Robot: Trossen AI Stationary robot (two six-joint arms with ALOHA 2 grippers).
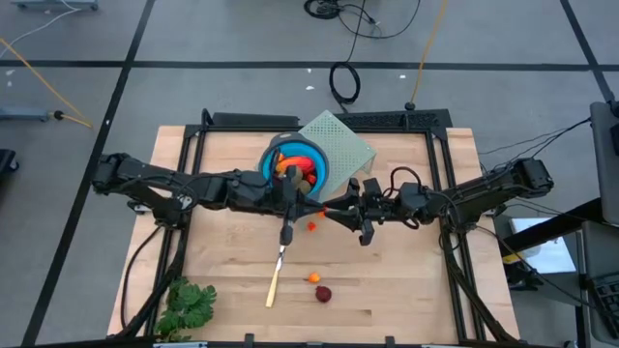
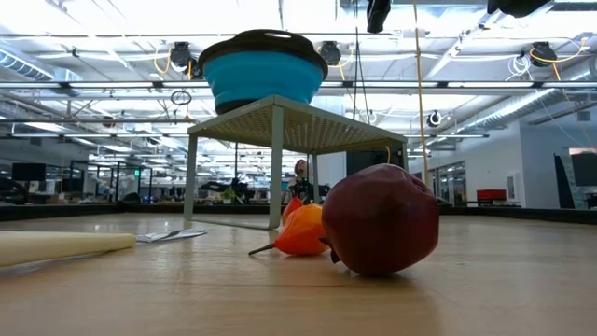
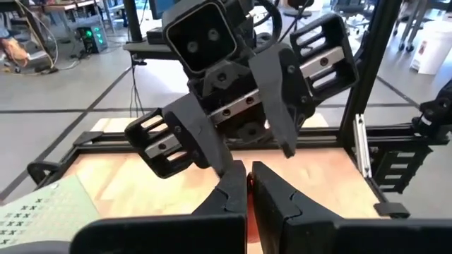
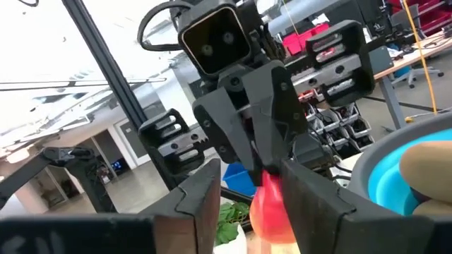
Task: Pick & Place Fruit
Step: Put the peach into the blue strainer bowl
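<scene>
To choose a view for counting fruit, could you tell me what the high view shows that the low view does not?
Only high: the left gripper and right gripper meeting mid-table, the greens, and fruit inside the bowl. Only low: the stand's legs and the room behind. Both: bowl, stand, stick, red ball, orange piece.

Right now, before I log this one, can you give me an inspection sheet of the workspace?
Surface: wood table, mesh stand at back.
Job's things: fruit in blue bowl on stand; orange bit and red ball loose; red piece between grippers.
Clutter: cream stick, leafy bunch.
Grippers: left gripper shut on red piece; right gripper open around it.
Cables: coil on floor.
Surroundings: lab room.
</scene>
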